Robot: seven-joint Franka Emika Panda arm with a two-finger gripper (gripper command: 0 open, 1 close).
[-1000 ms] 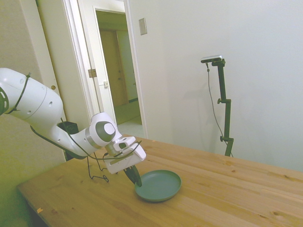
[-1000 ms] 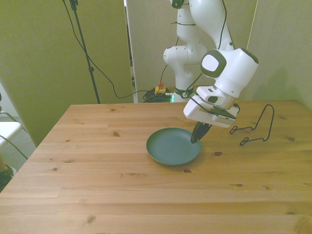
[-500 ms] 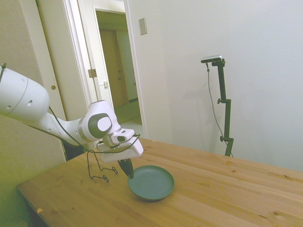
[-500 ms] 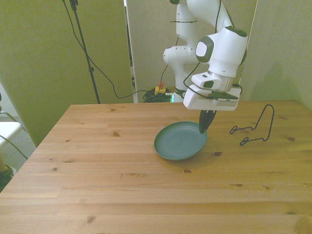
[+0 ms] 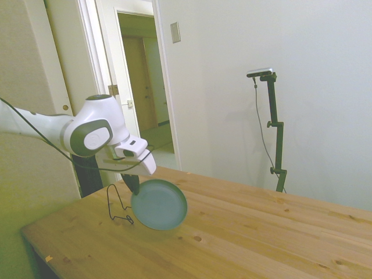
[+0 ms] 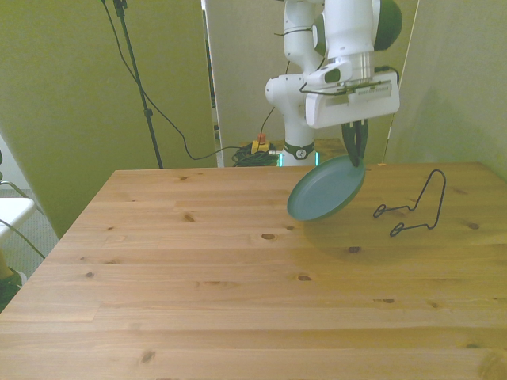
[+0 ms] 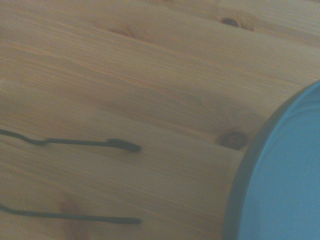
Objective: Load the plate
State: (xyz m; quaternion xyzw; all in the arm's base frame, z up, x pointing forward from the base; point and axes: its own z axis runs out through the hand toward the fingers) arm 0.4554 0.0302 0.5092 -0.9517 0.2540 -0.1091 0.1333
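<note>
The grey-green plate (image 5: 158, 204) (image 6: 325, 188) hangs tilted in the air above the table, held by its upper rim. My gripper (image 5: 134, 184) (image 6: 356, 152) is shut on that rim. The thin black wire rack (image 5: 118, 207) (image 6: 415, 209) stands on the table just beside the plate, toward the front view's right. In the wrist view the plate's rim (image 7: 280, 170) fills one corner, and two feet of the rack (image 7: 90, 145) lie on the wood.
The wooden table (image 6: 198, 277) stretches wide to the front view's left and toward the camera. An open doorway (image 5: 139, 87) is behind the arm in the side view. Cables (image 6: 158, 111) hang behind the table's far edge.
The gripper has lifted the plate off the table and carried it toward the rack. The plate has tipped from flat to steeply tilted.
</note>
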